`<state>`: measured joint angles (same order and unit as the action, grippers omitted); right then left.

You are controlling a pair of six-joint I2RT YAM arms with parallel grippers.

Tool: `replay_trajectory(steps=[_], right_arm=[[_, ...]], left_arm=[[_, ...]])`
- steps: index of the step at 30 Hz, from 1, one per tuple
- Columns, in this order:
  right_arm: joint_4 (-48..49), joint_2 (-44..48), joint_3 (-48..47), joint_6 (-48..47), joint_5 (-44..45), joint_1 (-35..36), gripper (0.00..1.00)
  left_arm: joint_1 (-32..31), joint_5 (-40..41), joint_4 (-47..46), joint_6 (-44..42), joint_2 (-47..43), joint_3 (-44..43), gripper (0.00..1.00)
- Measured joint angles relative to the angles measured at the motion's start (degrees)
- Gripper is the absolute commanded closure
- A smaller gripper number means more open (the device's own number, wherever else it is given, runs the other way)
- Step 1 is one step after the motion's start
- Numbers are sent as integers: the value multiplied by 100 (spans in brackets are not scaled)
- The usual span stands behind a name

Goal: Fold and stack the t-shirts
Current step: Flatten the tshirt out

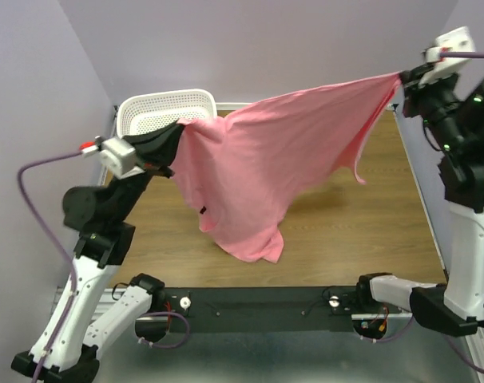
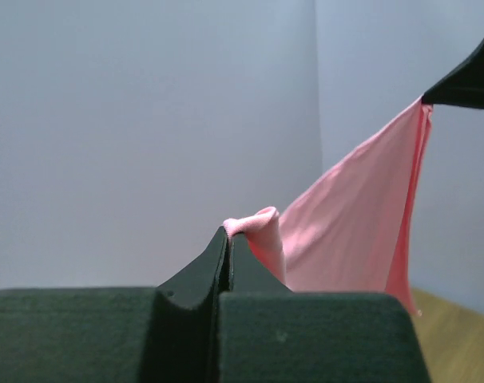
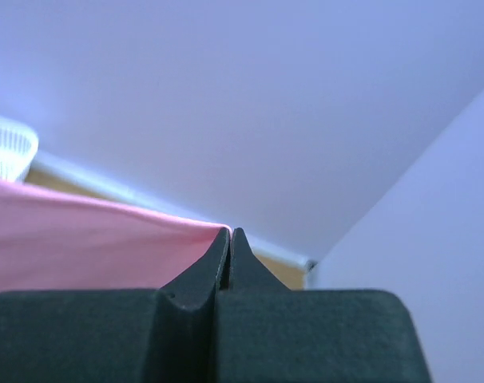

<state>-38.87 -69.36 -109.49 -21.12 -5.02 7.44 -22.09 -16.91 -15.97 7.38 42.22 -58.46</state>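
- Hanging between the two arms, the salmon-pink t-shirt (image 1: 258, 167) is stretched out in the air over the wooden table (image 1: 370, 239).
- Left gripper (image 2: 228, 233): jaws are pressed together on a small bunched fold of the shirt. In the left wrist view a nub of pink pokes out just above the tips.
- Right gripper (image 3: 230, 233): jaws are closed on a corner of the cloth. The pink sheet runs taut to the left from the tips.
- Seen from above, the right pinch sits high at the far right of the scene. The left pinch sits lower at the far left, just in front of the white basket (image 1: 158, 108).
- The shirt's top edge runs almost straight between the two pinches, rising toward the right.
- Below that line the cloth droops in a loose sheet with soft folds, widest on the left side.
- The lowest fold hangs over the near middle of the table. Cannot tell whether it touches the wood.
- A small dark label (image 1: 202, 210) shows on the left hanging edge.
- The basket stands upright in the far left corner against the pale wall. Cloth and the left arm cover part of its rim in the top view.
- A faint shadow lies on the boards under the right half of the shirt.
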Motion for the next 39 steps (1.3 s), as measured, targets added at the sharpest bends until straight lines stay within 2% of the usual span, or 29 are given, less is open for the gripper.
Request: replay_trajectory(steps=[4, 11, 19, 21, 24, 27, 34, 36, 39], right_arm=[[-9, 192, -1134, 11, 162, -107, 99], [4, 446, -2159, 74, 385, -525, 99], [26, 350, -2192, 70, 680, -570, 99], [166, 367, -1738, 57, 723, -570, 99], [503, 444, -573, 9, 774, -579, 99], [957, 645, 1412, -37, 863, -581, 99], [1893, 374, 4962, -155, 968, -623, 99], [2157, 72, 5355, -186, 966, -651, 99], [2830, -800, 5563, -234, 942, -822, 99]], left_arm=[[0, -22, -249, 195, -380, -483, 100], [0, -90, -601, 501, -575, -1084, 100], [0, 9, -957, 584, -358, -1178, 100], [0, 133, -1093, 544, -59, -1121, 100], [0, 286, -1207, 514, 662, -968, 100], [0, 299, -1246, 540, 1534, -721, 100], [-9, 149, -1058, 828, 4153, -258, 100], [-17, 149, -881, 876, 4957, -424, 100], [-42, 186, -496, 911, 6098, -1174, 100]])
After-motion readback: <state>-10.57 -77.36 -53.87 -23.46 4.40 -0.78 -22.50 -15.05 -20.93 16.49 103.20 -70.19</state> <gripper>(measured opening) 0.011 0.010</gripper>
